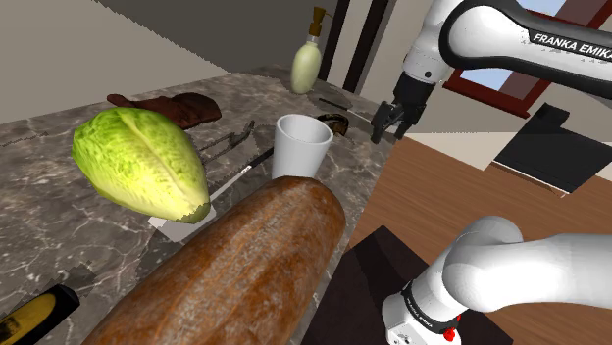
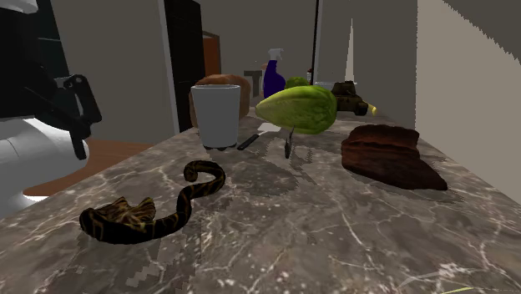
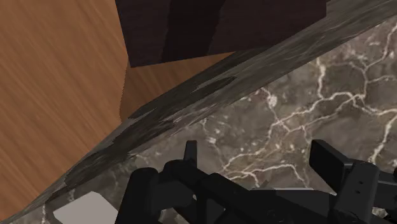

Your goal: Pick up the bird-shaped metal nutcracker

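Nutcracker of dark metal with two slender handles (image 1: 228,137) (image 2: 289,144) lies flat on the dark grey, white-veined marble tabletop (image 1: 39,162) (image 2: 351,234) (image 3: 286,95). In the shoulder view it sits between the pale green leafy lettuce head (image 1: 142,162) (image 2: 298,108) and the plain white cup (image 1: 299,145) (image 2: 217,113), just beside a long pale knife blade (image 1: 240,172). Its bird shape cannot be made out.

All-black two-finger gripper (image 1: 388,132) (image 3: 257,156) hangs at the tabletop's edge, to the right of the cup in the shoulder view and well apart from the nutcracker. The jaws stand apart with nothing between them. The wrist view looks down on the marble edge, with brown wooden floor (image 3: 57,76) beyond it.

Other items noted:
- A large brown crusty bread loaf (image 1: 235,274) lies nearest the shoulder camera.
- A dark brown, tan-mottled curved band (image 1: 333,122) (image 2: 154,217) lies near the cup.
- A flat dark brown slab (image 1: 162,106) (image 2: 388,154) lies beyond the lettuce.
- A pale yellow-green pump bottle (image 1: 307,64) stands upright at the far end.
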{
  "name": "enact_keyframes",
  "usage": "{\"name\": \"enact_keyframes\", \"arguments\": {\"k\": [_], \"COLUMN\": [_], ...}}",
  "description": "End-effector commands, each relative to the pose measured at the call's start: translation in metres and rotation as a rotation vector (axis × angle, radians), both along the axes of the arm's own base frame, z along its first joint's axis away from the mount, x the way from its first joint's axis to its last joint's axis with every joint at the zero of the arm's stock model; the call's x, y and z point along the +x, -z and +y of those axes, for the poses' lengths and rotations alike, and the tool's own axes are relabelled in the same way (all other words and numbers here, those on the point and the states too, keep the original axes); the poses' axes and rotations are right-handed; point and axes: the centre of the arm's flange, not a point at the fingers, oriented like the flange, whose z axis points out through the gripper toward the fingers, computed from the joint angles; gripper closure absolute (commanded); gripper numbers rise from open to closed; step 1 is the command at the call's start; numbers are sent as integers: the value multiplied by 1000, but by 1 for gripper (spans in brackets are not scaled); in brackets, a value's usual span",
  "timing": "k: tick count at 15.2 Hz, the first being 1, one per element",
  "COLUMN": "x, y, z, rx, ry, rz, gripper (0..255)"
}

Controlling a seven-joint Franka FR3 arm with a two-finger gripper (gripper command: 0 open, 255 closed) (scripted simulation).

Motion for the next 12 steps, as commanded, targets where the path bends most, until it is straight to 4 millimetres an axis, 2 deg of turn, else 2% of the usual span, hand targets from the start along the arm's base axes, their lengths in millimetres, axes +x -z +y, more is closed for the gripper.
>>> {"name": "enact_keyframes", "arguments": {"k": [1,6,12], "x": [0,5,24], "y": [0,-1,-3], "z": [0,63,136], "rx": [0,19,41], "ry": [0,176,388], "rz": [0,30,65], "gripper": [0,0,0]}}
